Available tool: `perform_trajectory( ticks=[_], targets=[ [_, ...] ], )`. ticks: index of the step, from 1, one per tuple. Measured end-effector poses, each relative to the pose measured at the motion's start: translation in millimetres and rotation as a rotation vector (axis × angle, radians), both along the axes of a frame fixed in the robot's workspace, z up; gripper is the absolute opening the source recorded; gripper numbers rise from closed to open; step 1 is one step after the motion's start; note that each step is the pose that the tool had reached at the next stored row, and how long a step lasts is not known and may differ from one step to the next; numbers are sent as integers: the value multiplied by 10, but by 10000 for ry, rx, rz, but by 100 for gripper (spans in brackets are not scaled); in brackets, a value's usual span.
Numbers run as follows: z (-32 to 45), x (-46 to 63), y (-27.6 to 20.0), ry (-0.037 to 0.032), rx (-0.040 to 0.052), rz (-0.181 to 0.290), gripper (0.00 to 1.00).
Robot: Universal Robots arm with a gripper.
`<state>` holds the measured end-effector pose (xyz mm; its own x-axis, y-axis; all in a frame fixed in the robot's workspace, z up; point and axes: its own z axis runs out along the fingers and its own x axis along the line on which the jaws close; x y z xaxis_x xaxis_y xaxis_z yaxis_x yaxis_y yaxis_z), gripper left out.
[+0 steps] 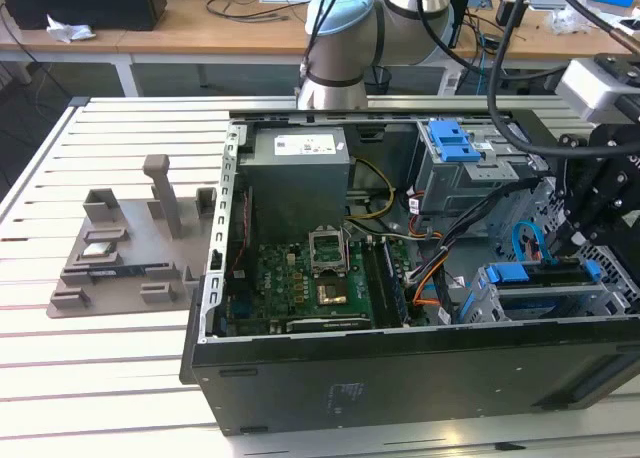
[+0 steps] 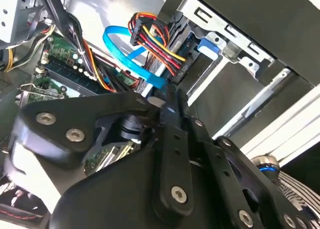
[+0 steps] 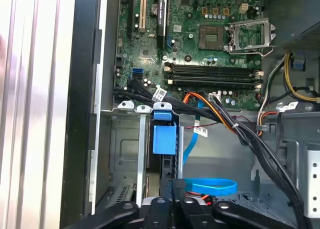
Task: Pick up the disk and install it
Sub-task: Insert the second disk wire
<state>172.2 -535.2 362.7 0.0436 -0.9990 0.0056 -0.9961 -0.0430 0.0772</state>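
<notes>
The gripper (image 3: 172,185) looks pinched shut on the thin edge of the disk (image 3: 164,139), which stands in the cage (image 3: 122,149) at the exterior view's near right, so it should push straight and slow, clear of the cables (image 3: 235,125).

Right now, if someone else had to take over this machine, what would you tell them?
Gripper: fingers look closed, right at the disk's near edge; a firm grip can't be confirmed.
Disk: standing on edge in the metal bay, at the exterior view's right of the open case.
Done: disk picked up and brought into the bay.
Left: whether it is fully seated can't be told; check that, and no cable is seen on it.
</notes>
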Motion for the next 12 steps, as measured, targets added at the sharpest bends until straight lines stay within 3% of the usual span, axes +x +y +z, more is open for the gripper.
perform_trajectory(
  ticks=[1, 2, 3, 12],
  targets=[
    [31, 0, 1, 0, -1, 0, 15],
    [126, 0, 2, 0, 0, 0, 11],
    [172, 0, 2, 0, -1, 0, 11],
    [185, 0, 2, 0, 1, 0, 11]
  ],
)
